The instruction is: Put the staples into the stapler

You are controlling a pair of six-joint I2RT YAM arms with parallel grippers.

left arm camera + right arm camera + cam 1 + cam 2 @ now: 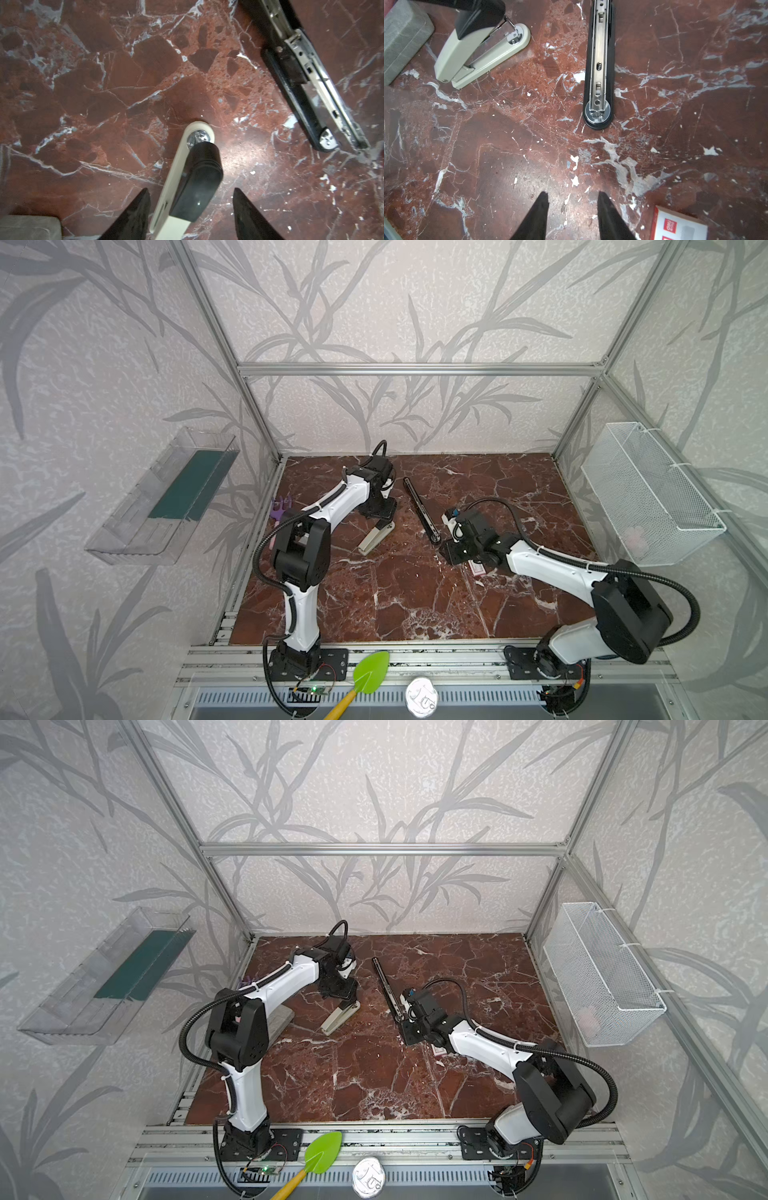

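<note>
Stapler [599, 62] opened flat on tabletop [488, 166], rail up; staples box [679, 224] near its rounded end, probably light and crushable, best pinched across its narrow sides; right tool [572, 195] apart, empty, facing that end; left tool [190, 190] apart over beige stapler [174, 172].

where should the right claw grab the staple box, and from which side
Probably best to grip the staple box by its thin side walls, coming straight down from above: it lies flat on the table, so no face can be pinched from the side. The open right claw is nearest it.
</note>
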